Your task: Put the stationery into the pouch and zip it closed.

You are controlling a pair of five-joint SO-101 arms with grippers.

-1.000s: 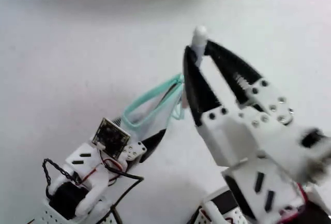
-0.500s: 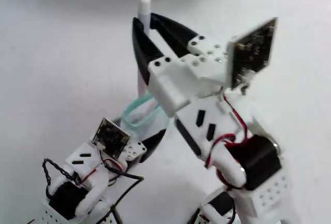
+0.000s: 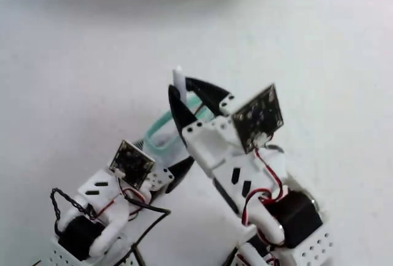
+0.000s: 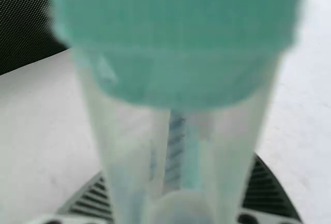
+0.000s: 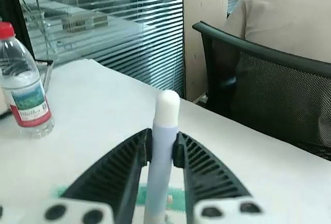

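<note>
While the pen (image 3: 178, 80) stands upright at the mouth of the pouch (image 3: 158, 140), pinched by the right gripper (image 3: 183, 91), and the left gripper (image 3: 179, 169) clamps the pouch's rim, we flag a risk: an off-centre release could snag that rim and topple the pen outside.

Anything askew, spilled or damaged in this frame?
Nothing stands out. The left gripper holds the pouch with its mouth open, and the right gripper grips the pen upright over it; nothing spilled or damaged shows.
</note>
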